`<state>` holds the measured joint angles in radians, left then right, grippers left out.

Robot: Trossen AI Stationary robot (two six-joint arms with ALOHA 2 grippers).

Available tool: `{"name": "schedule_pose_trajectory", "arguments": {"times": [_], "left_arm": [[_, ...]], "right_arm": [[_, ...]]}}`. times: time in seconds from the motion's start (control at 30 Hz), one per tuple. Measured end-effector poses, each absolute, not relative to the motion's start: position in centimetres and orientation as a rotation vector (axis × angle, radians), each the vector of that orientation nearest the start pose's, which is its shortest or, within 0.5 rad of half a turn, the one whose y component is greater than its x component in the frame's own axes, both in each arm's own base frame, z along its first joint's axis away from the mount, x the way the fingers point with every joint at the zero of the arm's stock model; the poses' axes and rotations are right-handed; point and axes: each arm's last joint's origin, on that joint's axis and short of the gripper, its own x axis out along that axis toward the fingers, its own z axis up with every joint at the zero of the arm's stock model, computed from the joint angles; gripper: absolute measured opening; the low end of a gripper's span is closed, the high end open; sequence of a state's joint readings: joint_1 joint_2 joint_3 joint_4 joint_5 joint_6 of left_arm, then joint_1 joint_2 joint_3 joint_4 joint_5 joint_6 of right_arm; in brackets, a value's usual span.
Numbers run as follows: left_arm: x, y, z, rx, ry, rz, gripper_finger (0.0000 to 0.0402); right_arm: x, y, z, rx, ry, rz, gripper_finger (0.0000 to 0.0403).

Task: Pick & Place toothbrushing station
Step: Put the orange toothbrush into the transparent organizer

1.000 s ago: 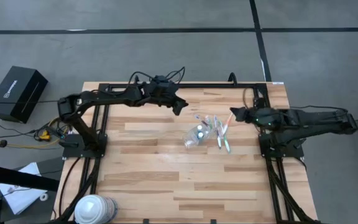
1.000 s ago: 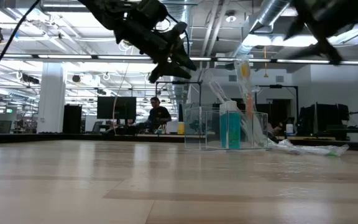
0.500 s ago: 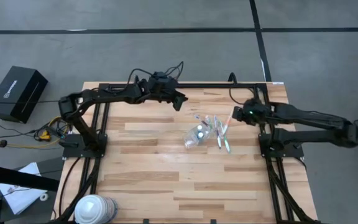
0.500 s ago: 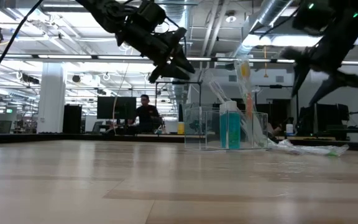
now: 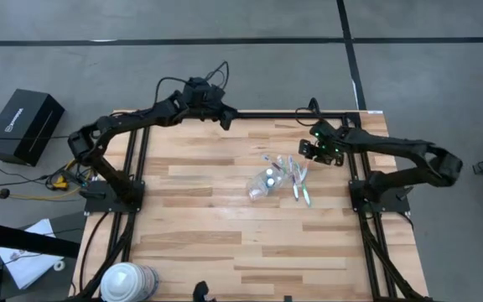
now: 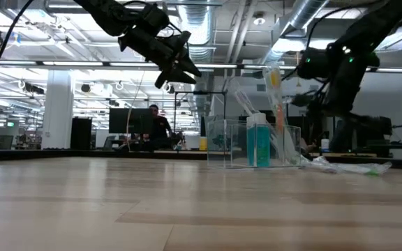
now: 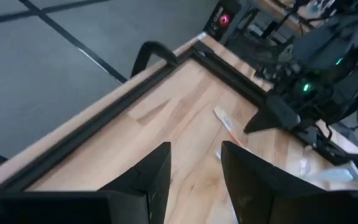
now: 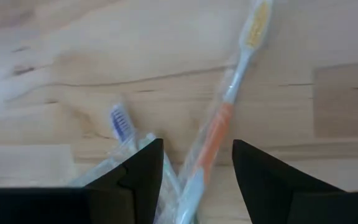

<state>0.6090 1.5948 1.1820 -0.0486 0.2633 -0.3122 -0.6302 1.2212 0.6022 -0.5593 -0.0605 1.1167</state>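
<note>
The see-through cup (image 5: 264,184) stands mid-table, right of centre, with the blue tube (image 6: 258,141) and upright toothbrushes (image 6: 276,97) in it. More wrapped toothbrushes (image 5: 299,181) lie flat on the wood to its right, among them an orange-and-white one (image 8: 227,106) and a blue-bristled one (image 8: 121,123). My right gripper (image 5: 312,151) hangs open just above these loose brushes, pointing steeply down, and the orange brush shows between its fingers (image 8: 197,180). My left gripper (image 5: 225,119) is open in the air over the table's far edge, left of the cup.
A big white-and-blue roll (image 5: 127,282) stands at the near left corner. A black frame rail (image 7: 166,62) runs along the far edge. A black box (image 5: 25,126) lies on the floor to the left. A person (image 6: 159,129) sits far behind the table.
My right gripper has tipped from nearly level to steeply down and sunk toward the loose toothbrushes, its arm folding in. My left gripper has drawn back toward the table's far edge and a little left, still open. The cup and brushes have stayed put.
</note>
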Motion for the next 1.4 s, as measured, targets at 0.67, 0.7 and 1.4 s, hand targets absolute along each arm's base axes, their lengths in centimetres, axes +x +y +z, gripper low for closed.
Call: {"name": "schedule_pose_trajectory", "arguments": {"times": [0.67,0.7,1.4], "left_arm": [[28.8,21.4,28.0,-0.436,0.395,0.409,0.0136],[28.8,21.5,28.0,-0.437,0.395,0.410,0.0136],[28.6,21.6,27.9,-0.443,0.405,0.416,0.0136]], "right_arm": [[15.9,-14.4,14.3,1.416,0.813,-1.158,0.0160],[15.7,-14.6,14.4,1.420,0.801,-1.164,0.0160],[15.2,-16.2,14.1,1.407,0.750,-1.119,0.0044]]}}
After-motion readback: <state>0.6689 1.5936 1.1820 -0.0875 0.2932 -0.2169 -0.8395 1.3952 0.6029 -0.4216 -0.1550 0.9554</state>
